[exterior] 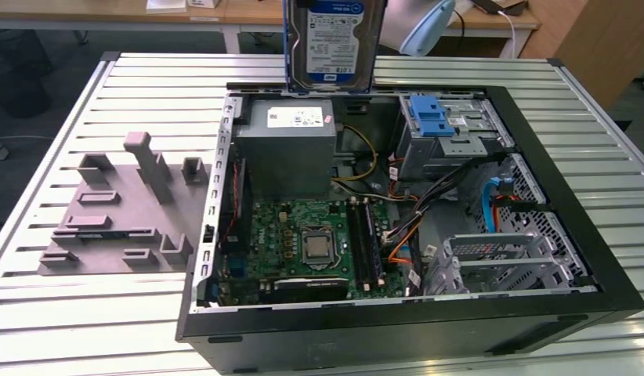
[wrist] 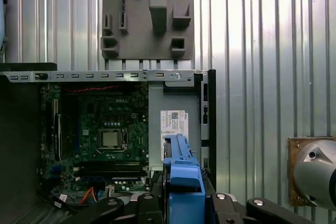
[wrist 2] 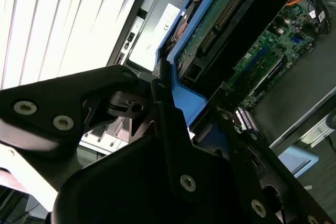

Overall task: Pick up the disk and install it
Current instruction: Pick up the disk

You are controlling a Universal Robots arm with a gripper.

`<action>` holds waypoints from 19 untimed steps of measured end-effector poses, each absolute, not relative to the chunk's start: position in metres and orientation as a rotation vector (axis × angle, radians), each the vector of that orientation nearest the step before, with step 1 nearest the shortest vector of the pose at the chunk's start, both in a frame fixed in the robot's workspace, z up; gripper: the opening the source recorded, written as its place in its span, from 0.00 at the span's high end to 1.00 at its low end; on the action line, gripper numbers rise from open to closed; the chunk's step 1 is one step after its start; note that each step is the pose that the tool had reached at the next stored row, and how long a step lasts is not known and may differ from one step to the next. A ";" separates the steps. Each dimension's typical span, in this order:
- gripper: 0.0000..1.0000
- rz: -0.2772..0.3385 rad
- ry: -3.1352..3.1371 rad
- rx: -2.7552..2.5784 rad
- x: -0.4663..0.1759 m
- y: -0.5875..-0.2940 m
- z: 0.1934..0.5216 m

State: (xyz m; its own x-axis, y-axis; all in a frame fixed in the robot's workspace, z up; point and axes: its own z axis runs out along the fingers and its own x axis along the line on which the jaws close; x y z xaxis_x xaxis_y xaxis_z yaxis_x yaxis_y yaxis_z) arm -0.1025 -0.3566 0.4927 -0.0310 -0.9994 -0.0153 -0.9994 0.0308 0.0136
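Disk (exterior: 333, 39), a flat rectangular silver metal hard drive with a white-and-blue label and a blue plastic carrier bracket, hangs upright in the air, label facing the exterior view. It is clear of the tabletop, above the far wall of the open black computer case (exterior: 406, 333), just over the grey power-supply box with a white sticker (exterior: 291, 137).

My end effector (wrist 2: 191, 103) is clamped narrow on the disk: in the second wrist view my black fingers (wrist 2: 163, 98) press on either side of the blue bracket, and the drive's green circuit-board underside (wrist 2: 220, 19) runs away from them. In the first wrist view the blue bracket (wrist: 181, 177) stands up between the black links of my end effector (wrist: 181, 211), edge-on, with the case interior beyond it.

The case lies on its side on the ribbed metal tabletop (exterior: 92, 313), toward the edge at the exterior view's right, its inside open upward. Inside it I see the green motherboard (exterior: 301, 243) and a grey metal drive cage with a blue latch (exterior: 447, 125) beside the power-supply box. A grey moulded fixture block (exterior: 118, 211) rests near the tabletop edge at the exterior view's left, apart from the case.
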 end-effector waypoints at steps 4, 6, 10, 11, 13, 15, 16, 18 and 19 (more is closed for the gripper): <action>0.64 0.032 2.254 -2.186 -0.102 -0.357 0.493; 0.64 0.032 2.254 -2.186 -0.102 -0.359 0.493; 0.64 0.032 2.254 -2.186 -0.102 -0.360 0.493; 0.64 0.032 2.254 -2.186 -0.102 -0.360 0.493; 0.64 0.032 2.254 -2.186 -0.102 -0.361 0.493; 0.64 0.032 2.254 -2.186 -0.102 -0.361 0.493; 0.64 0.032 2.254 -2.186 -0.102 -0.362 0.493; 0.64 0.032 2.254 -2.186 -0.102 -0.362 0.493; 0.64 0.032 2.254 -2.186 -0.102 -0.362 0.493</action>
